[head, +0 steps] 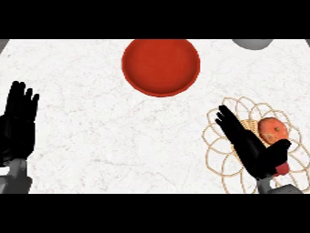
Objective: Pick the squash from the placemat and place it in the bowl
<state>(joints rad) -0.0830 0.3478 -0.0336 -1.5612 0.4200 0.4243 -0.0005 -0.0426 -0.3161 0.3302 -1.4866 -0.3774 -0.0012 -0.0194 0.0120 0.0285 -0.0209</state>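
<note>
One hand [254,145] — the right, fingers spread — sits beside the squash [273,130] near the desk's [117,136] right edge; curl round it before lifting.

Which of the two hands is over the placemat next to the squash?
The right hand, open above the woven placemat beside the orange squash. The left hand rests open at the counter's left edge.

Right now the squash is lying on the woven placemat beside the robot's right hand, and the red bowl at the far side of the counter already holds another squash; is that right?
Not quite. The head view shows the red bowl holding nothing. The rest stands: the squash lies on the woven placemat beside the right hand, and the bowl sits at the counter's far side.
</note>
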